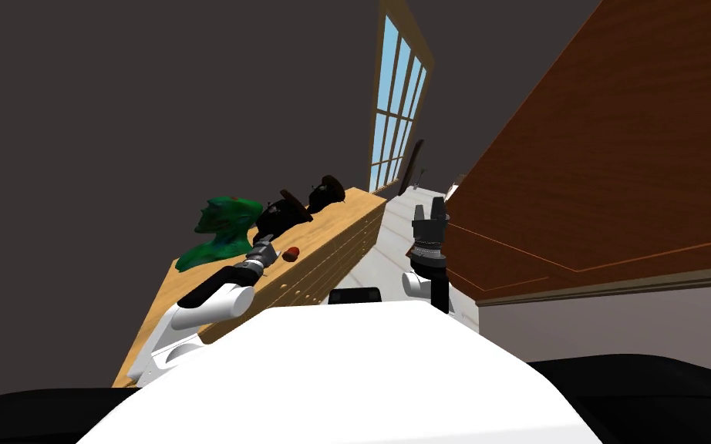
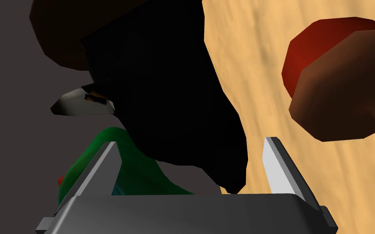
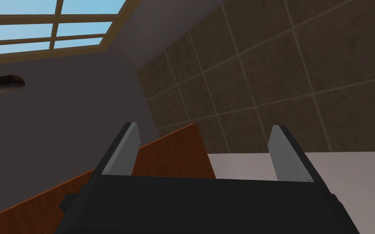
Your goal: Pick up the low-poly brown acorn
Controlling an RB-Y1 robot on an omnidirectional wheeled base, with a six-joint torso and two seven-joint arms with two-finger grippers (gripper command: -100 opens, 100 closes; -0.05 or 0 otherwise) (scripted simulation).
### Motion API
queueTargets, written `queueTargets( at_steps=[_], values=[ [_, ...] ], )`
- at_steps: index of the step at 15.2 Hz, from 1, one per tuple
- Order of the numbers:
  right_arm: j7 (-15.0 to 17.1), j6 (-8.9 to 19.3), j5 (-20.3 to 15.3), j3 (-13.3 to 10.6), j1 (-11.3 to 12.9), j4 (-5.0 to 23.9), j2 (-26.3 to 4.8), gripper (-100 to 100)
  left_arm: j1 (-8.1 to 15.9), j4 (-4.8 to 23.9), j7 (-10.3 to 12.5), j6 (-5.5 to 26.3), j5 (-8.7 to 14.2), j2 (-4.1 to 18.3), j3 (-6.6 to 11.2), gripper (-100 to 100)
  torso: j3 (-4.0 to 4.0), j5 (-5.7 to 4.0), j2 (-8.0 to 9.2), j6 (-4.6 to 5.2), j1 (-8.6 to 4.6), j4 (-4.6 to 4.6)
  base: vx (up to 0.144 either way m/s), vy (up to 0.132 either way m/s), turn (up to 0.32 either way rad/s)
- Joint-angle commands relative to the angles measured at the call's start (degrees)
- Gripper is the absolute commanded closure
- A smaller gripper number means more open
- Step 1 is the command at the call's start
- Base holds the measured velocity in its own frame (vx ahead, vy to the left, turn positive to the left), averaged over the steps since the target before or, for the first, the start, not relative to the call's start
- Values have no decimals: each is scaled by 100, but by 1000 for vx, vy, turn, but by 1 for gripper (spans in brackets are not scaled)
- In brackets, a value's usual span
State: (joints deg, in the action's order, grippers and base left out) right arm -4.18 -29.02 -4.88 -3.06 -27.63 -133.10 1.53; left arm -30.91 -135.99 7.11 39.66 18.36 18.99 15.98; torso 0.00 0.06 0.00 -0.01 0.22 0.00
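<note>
The acorn (image 1: 291,253) is small, with a red cap and a faceted brown body, and lies on the light wooden dresser top (image 1: 338,220). In the left wrist view the acorn (image 2: 341,93) looms large, off to the outer side of one finger rather than between the two. My left gripper (image 1: 272,250) is just short of it and stands open (image 2: 190,142). A black figure (image 2: 162,89) lies ahead between the fingers. My right gripper (image 1: 432,210) is raised beside the dresser front, open (image 3: 203,126) and holding nothing.
A green bust-like figure (image 1: 223,227), the black figure (image 1: 281,216) and another dark figure (image 1: 325,193) crowd the dresser top behind the acorn. A large reddish-brown wooden panel (image 1: 593,169) stands at my right. A window (image 1: 396,116) is at the far end.
</note>
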Motion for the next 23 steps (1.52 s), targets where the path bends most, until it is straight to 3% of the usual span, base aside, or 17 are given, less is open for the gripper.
queueTargets(
  at_steps=[1, 3, 4, 15, 23],
  values=[
    [0, 0, 0, 0, 0, 0, 0, 0, -38, -70, 79, 286, 159, 6, 105, -100, 0, 0, 0, 0, 0, 0, -22, 37, -108],
    [0, 0, 0, 0, 0, 0, 0, 0, -38, -70, 79, 461, 159, 6, 105, -100, 1, -1, 2, 2, -1, 0, -22, 35, -87],
    [0, 0, 0, 0, 0, 0, 0, 0, -56, -122, 140, 622, 270, -11, 175, -100, 0, -1, 1, 0, -3, 0, -16, 38, -86],
    [0, 0, 0, 0, 0, 0, 0, 0, -101, -280, 312, 1724, 585, -76, 367, -100, -4, -1, -6, 1, -4, -1, -11, 32, -92],
    [0, 0, 0, 0, 0, 0, 0, 0, -142, -486, 504, 2674, 938, -174, 568, -100, -5, -2, -10, 1, -8, -2, -4, 28, -103]
  ],
)
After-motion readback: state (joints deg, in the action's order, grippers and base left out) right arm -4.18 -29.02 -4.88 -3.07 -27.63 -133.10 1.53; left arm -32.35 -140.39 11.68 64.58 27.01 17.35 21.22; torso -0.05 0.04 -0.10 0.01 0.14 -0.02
